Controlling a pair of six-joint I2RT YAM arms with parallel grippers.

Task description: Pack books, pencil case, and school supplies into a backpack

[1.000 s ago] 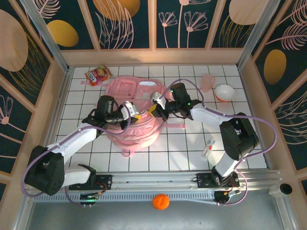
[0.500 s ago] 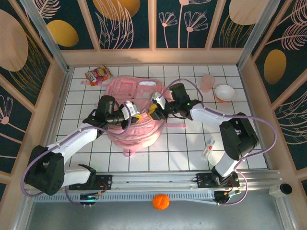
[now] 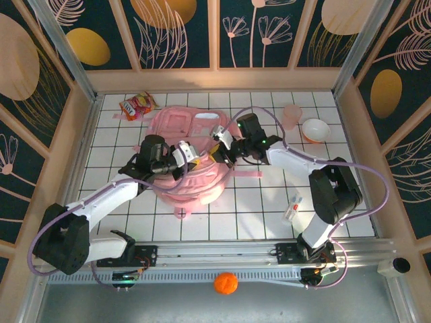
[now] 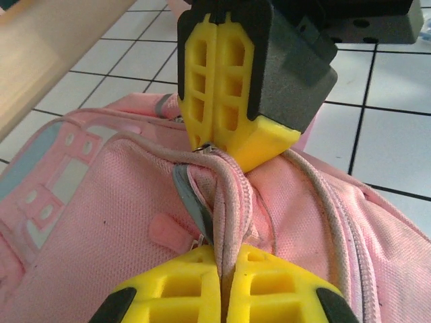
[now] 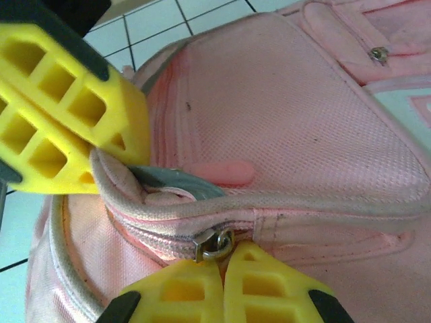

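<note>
The pink backpack point(image 3: 195, 134) lies mid-table, and both grippers meet over its middle. My left gripper point(image 3: 191, 161) is shut on the backpack's grey piping; in the left wrist view the left gripper point(image 4: 227, 250) pinches that seam point(image 4: 232, 202). My right gripper point(image 3: 213, 153) faces it; in the right wrist view the right gripper point(image 5: 223, 259) is shut at the metal zipper slider point(image 5: 214, 243), with the pull between its tips. A white oblong item with red marks point(image 3: 293, 207), one of the school supplies, lies on the tiles at the right. The books and the pencil case are out of view.
A red-orange snack bag point(image 3: 137, 105) lies at the back left. A pink cup point(image 3: 291, 116) and a white bowl point(image 3: 315, 129) stand at the back right. An orange ball point(image 3: 225, 283) sits below the front rail. Wooden walls enclose the tiled floor.
The left gripper has edged slightly right and the right gripper slightly up-left. The backpack's top fabric is bunched a little more between them.
</note>
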